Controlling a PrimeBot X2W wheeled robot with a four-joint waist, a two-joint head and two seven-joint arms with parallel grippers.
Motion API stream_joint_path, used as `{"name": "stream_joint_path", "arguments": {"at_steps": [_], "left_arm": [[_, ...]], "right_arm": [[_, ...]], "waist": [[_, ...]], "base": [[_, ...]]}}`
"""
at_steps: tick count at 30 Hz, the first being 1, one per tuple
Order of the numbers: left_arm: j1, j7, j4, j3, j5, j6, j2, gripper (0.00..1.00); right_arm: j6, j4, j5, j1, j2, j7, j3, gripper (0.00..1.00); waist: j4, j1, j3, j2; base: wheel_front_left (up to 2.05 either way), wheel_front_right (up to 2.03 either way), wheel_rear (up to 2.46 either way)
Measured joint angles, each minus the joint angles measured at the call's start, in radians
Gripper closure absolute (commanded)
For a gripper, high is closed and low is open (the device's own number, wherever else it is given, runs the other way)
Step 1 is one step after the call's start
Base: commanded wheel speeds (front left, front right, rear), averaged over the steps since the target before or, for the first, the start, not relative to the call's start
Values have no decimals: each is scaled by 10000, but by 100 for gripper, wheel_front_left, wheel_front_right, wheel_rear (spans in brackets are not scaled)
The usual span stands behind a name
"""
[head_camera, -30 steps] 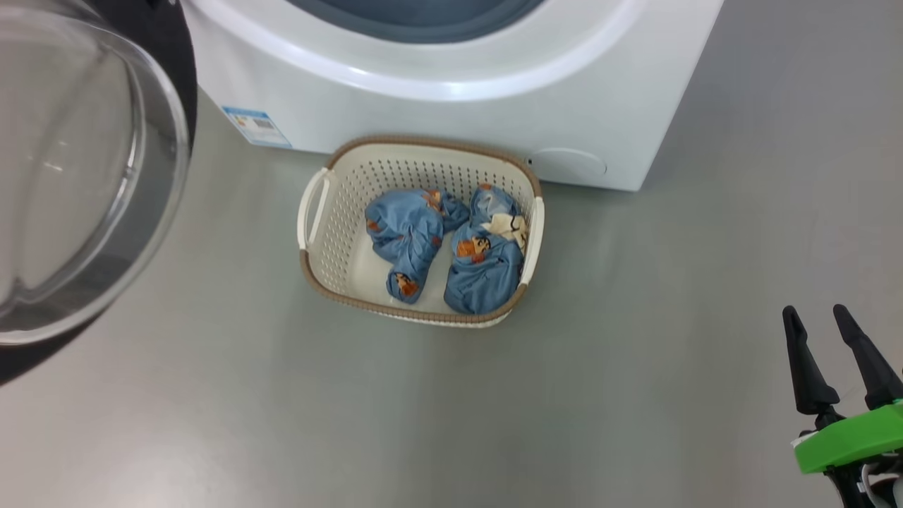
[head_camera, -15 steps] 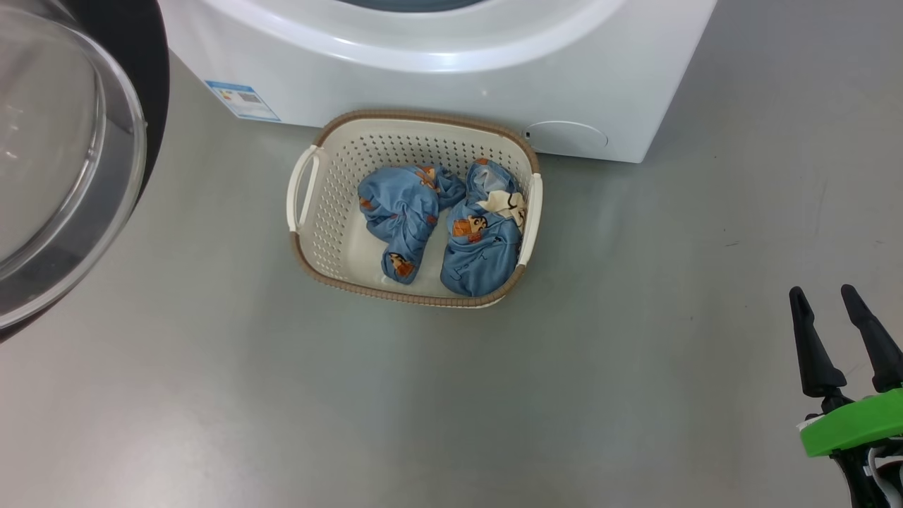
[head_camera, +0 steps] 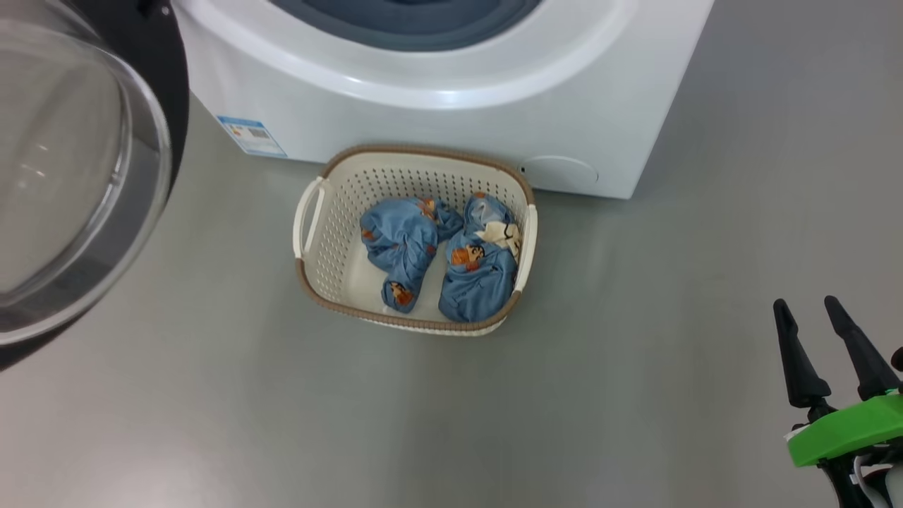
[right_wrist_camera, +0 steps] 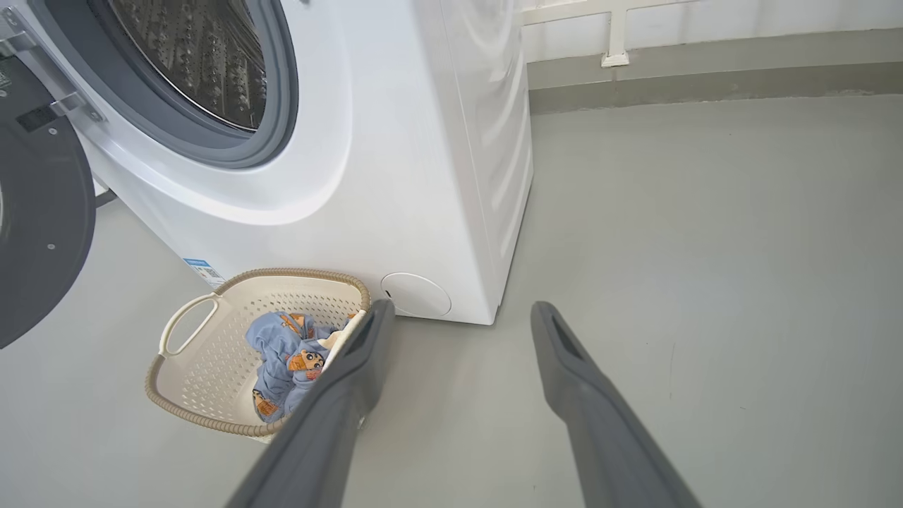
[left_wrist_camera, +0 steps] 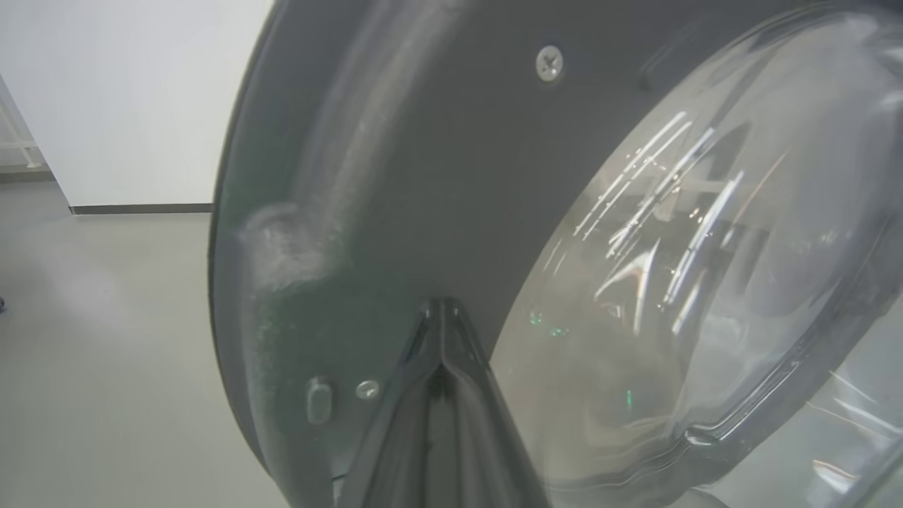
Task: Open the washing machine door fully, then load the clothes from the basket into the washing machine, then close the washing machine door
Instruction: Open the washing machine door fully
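Head view: washing machine door (head_camera: 77,176) stands open at 9 o'clock, washing machine (head_camera: 437,106) at 12. basket (head_camera: 307,219) on floor (head_camera: 635,367) just before machine, near centre. It holds clothes (head_camera: 480,282), 2 bundles side by side. right gripper (head_camera: 805,303) at 4 o'clock, fingers spread, empty. left gripper (left_wrist_camera: 441,310) has fingers pressed together at door's inner face; contact unclear.

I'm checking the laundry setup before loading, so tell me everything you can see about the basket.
The basket is a small cream-white plastic tub, a rounded rectangle with walls perforated in rows of holes, a brown woven-look rim and a white handle at each end. It stands upright on the grey floor, just in front of the washing machine; whether the two touch is unclear. The clothes, two blue printed bundles, lie side by side inside it.
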Motion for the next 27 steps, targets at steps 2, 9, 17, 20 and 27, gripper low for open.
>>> {"name": "stream_joint_path", "arguments": {"at_steps": [2, 9, 17, 20, 27], "left_arm": [[239, 0, -236, 63, 12, -221, -219, 100], [1434, 0, -1593, -153, 10, -629, -1135, 100], [3148, 2, -3292, -2268, -690, -667, -1868, 0], [3735, 2, -3682, -2846, -752, -667, -2036, 0], [4362, 4, -4182, -4303, -1009, -667, -2038, 0]], "right_arm": [[0, 31, 0, 20, 46, 0, 36, 0], [0, 90, 0, 433, 128, 0, 125, 0], [0, 121, 6, 756, 194, 0, 132, 0], [0, 121, 6, 872, 224, 0, 121, 0], [0, 71, 8, 1107, 288, 0, 40, 0]], "waist": [[12, 0, -210, 0], [63, 0, -995, 0], [47, 0, -1750, 0], [-31, 0, -1948, 0], [-487, 0, -2142, 0]], "base": [[0, 0, 0], [0, 0, 0], [0, 0, 0], [0, 0, 0], [0, 0, 0]]}}
